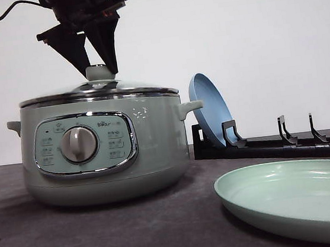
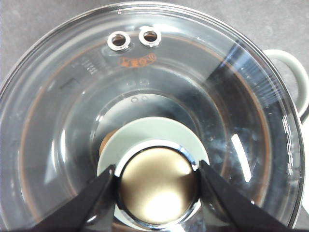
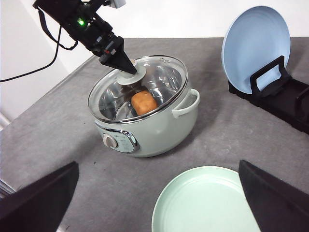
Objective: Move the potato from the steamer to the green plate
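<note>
Gripping the lid knob [image 2: 157, 186] from above, the left gripper [image 1: 100, 66] has its fingers [image 2: 87, 205] clamped on either side of it, the glass lid [image 3: 140, 87] seated on the steamer [image 1: 99, 149]. The potato [image 3: 144, 103] lies inside the pot under the glass, directly below that gripper. The right gripper [image 3: 154, 198] hangs with its jaws wide apart over the green plate [image 1: 298, 195], well apart from the potato. The plate sits empty on the table [image 3: 72, 135] near the steamer. A blue plate [image 1: 210, 109] leans in a black rack [image 1: 274, 144] behind.
</note>
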`<move>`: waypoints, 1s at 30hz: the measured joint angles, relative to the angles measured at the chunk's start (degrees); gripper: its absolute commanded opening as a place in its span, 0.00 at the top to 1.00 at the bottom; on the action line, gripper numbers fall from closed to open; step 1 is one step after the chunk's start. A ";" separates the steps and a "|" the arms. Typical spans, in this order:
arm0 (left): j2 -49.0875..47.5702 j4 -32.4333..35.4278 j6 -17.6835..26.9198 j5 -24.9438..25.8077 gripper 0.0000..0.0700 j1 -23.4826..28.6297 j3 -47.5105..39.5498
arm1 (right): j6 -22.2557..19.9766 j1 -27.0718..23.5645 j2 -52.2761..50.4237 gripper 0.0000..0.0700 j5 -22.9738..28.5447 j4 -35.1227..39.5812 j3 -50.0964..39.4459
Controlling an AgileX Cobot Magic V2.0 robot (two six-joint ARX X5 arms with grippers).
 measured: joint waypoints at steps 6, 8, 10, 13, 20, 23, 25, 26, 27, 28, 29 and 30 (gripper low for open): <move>0.16 -2.95 -0.30 0.01 1.00 0.00 8.82 | 0.00 0.00 0.00 0.00 0.01 -0.01 0.00; 0.15 -3.74 -0.30 0.00 1.00 0.00 11.44 | 0.00 0.00 0.00 0.00 -0.01 -0.01 0.00; 0.08 -5.10 -0.33 -0.02 1.00 0.00 13.65 | 0.02 0.00 0.00 0.00 -0.01 0.01 0.00; -0.56 -6.12 -0.33 -0.12 1.00 0.00 15.33 | 0.00 0.00 0.00 0.00 0.01 -0.01 0.00; -3.00 -6.49 -0.27 -4.09 1.00 0.33 15.81 | 0.01 0.00 0.00 0.00 0.01 0.00 0.00; -3.35 -6.65 -0.26 -4.51 1.00 1.55 15.83 | 0.00 0.00 0.00 0.00 0.00 -0.01 0.00; -3.37 -6.69 -0.26 -4.52 1.00 3.02 15.84 | 0.00 0.00 0.00 0.00 0.01 0.01 0.00; -3.37 -6.76 -0.26 -4.52 1.00 3.91 15.84 | 0.01 0.00 0.00 0.00 0.01 0.01 0.00; -3.37 -6.86 -0.26 -4.54 1.00 4.90 15.84 | 0.02 0.00 0.00 0.00 0.01 0.00 0.00; -3.39 -6.98 -0.26 -4.57 1.00 5.98 15.84 | 0.02 0.00 0.00 0.00 0.01 -0.01 0.00; -3.40 -7.23 -0.26 -4.68 1.00 7.12 15.84 | 0.01 0.00 0.00 0.00 0.01 0.00 0.00; -3.41 -7.50 -0.26 -4.80 1.00 8.19 15.84 | 0.01 0.00 0.00 0.00 0.01 0.01 0.00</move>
